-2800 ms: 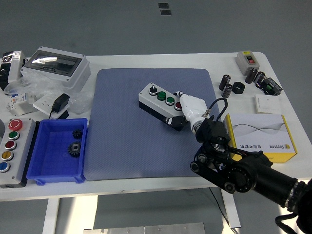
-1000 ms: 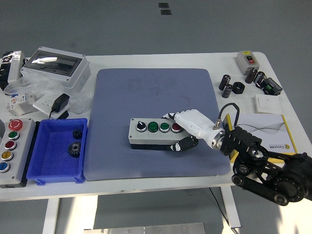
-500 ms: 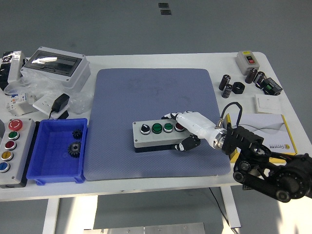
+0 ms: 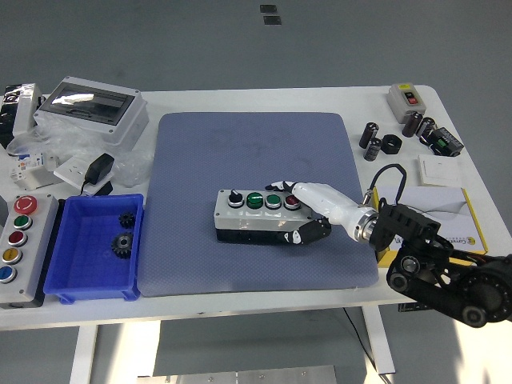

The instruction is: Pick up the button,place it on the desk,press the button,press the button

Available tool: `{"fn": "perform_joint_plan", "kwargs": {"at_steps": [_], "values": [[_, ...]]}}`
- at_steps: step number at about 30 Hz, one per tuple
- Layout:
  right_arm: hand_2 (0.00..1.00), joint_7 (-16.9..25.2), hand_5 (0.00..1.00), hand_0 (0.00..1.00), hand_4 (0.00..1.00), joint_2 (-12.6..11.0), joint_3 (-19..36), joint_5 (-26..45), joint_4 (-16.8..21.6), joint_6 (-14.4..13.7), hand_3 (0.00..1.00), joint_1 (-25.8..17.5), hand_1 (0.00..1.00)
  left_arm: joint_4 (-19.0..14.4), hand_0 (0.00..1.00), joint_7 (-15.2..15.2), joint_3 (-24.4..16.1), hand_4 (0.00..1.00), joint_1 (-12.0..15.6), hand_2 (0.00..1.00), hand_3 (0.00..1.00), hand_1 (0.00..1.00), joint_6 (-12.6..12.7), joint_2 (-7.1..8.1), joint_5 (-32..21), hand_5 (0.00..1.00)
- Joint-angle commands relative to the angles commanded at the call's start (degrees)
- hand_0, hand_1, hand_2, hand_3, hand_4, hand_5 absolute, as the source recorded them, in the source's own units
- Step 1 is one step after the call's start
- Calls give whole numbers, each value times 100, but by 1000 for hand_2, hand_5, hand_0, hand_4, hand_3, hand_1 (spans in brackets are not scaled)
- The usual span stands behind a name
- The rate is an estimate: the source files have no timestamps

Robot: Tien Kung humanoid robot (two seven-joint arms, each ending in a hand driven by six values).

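Note:
The button box (image 4: 254,214) is grey with a black base and carries a black knob, two green buttons and a red one. It lies on the blue-grey mat (image 4: 254,200), a little right of the mat's middle. My right hand (image 4: 308,212) is white and comes in from the lower right. Its fingers wrap the box's right end, with the thumb (image 4: 308,233) against the front side. The left arm is out of view.
A blue bin (image 4: 94,246) with two gears stands at the left. A larger button panel (image 4: 20,248) is at the far left. A yellow-and-white box (image 4: 448,224) lies right of the mat, with small parts (image 4: 384,144) behind it.
My right hand has carried the button box from the mat's upper middle down toward its centre and turned it level. In the last half second it tilted slightly and shifted a little left.

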Motion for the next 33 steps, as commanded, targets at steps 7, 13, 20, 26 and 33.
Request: {"fn": "perform_joint_plan", "kwargs": {"at_steps": [7,13,20,26,33], "values": [[900,-14,70,926,687,8,10,-20,-61,21,988,9,927,0,626,9,1,622,-3,521,579,585,-11,-2,15,134],[914,-48,95,936,706,16,46,-97,-94,106,998,19,944,0,625,20,-1,618,3,519,579,582,-23,-2,32,131],[922,2,113,951,730,-27,130,-23,-23,208,998,6,954,0,625,19,-15,615,-1,517,578,580,-39,3,58,128],[987,43,157,985,789,-83,294,243,104,394,998,-30,998,0,625,22,-26,613,-7,516,578,581,-58,14,86,127],[998,30,207,998,869,-82,418,432,83,426,998,-93,998,0,625,28,-38,611,-5,515,578,581,-74,11,115,125]]}}
